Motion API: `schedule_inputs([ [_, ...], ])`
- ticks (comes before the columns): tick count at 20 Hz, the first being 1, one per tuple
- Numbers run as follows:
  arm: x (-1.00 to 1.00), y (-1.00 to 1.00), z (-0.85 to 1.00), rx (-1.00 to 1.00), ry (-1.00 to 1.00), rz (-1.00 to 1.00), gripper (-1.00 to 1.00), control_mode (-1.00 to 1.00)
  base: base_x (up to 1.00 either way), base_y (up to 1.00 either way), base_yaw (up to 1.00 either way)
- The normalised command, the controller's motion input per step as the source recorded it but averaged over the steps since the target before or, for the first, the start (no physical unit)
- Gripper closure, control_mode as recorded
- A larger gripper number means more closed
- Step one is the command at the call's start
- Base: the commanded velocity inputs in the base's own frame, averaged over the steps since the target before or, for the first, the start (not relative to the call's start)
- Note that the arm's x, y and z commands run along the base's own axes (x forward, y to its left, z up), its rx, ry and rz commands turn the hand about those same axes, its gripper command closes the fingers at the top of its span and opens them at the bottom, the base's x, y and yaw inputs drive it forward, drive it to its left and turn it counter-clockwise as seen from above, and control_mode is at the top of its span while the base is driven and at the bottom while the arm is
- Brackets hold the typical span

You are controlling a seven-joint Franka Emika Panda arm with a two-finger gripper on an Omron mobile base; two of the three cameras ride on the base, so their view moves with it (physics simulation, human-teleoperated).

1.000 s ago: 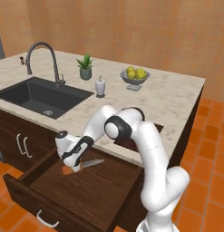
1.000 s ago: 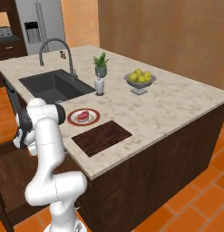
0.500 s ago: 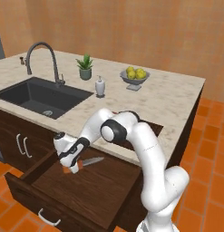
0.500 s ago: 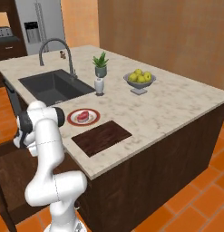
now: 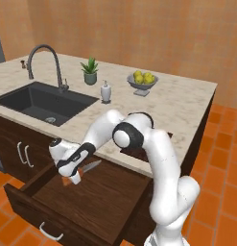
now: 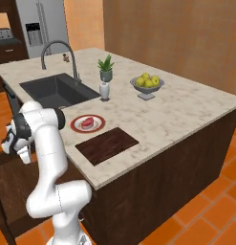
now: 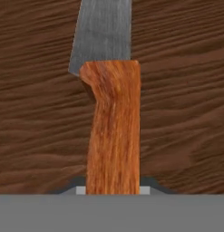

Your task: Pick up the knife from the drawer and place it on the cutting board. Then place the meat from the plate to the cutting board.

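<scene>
From the left base view, a pale speckled counter (image 5: pixel 182 103) stands on orange floor tiles before an orange wall, with a dark sink (image 5: pixel 41 102) sunk into it and a grey bowl of yellow fruit (image 5: pixel 142 82) set well back from the near edge. Below the counter's front edge the drawer (image 5: pixel 91 202) stands pulled out. The pincer (image 5: pixel 72 178) reaches down inside it, pressed together on the orange-brown handle of the knife (image 5: pixel 86 168) — the blade points back toward the counter.

In the right base view, the cutting board (image 6: pixel 107 145) lies bare near the counter's front edge, and just behind it the plate (image 6: pixel 88 124) carries the meat (image 6: pixel 87 123).

The hand view looks straight down on the knife's handle (image 7: pixel 113 131), held over the drawer's wooden floor (image 7: pixel 186 104), grey blade beyond.
</scene>
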Motion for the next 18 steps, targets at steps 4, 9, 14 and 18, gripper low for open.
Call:
schedule_inputs([
  [4,-1.0,0.11,1.0,0.0,0.04,-0.08,1.0,-1.0,0.0,0.0,0.0],
  [9,-1.0,0.15,1.0,0.0,0.0,-0.02,1.0,-1.0,0.0,0.0,0.0],
  [14,-0.97,-0.01,0.87,-0.03,-0.11,0.03,1.0,-1.0,0.0,0.0,0.0],
  [18,-0.47,-0.67,0.86,-0.09,-0.1,0.02,1.0,-1.0,0.0,0.0,0.0],
])
